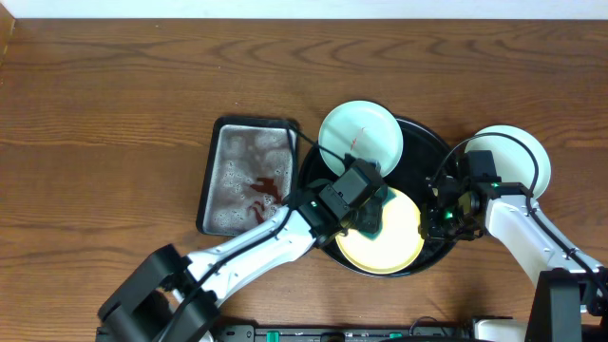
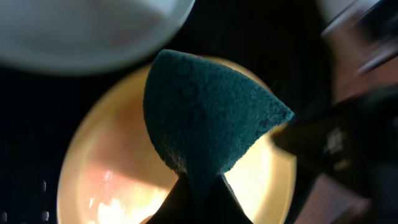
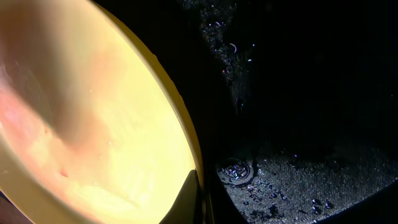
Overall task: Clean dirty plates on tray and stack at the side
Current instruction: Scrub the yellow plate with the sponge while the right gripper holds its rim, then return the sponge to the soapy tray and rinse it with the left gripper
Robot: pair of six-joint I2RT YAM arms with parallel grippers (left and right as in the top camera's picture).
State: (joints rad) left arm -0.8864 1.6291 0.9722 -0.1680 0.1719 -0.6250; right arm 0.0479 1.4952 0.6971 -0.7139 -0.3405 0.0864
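As the left tool [image 1: 364, 198] clenches a folded green scouring sponge [image 2: 205, 112], the pad's free corner hangs over the yellow plate [image 1: 394, 249], which lies at the near side of the black tray [image 1: 427, 142]; whether it touches cannot be told. A pinkish film across the plate suggests the scrub is not yet done. To do it well, the sponge should press flat rather than on its point and sweep from the middle out to the rim. At the plate's right edge the right tool [image 1: 445, 217] pinches the rim; a firm hold there should stop the wet plate sliding under the strokes. A mint plate [image 1: 359, 133] with a thin red streak sits at the tray's far edge. Another pale plate [image 1: 518, 152] rests on the worktop, just right of the tray. Left of it, a grey pan [image 1: 242, 161] holds sudsy, sauce-tinged water.
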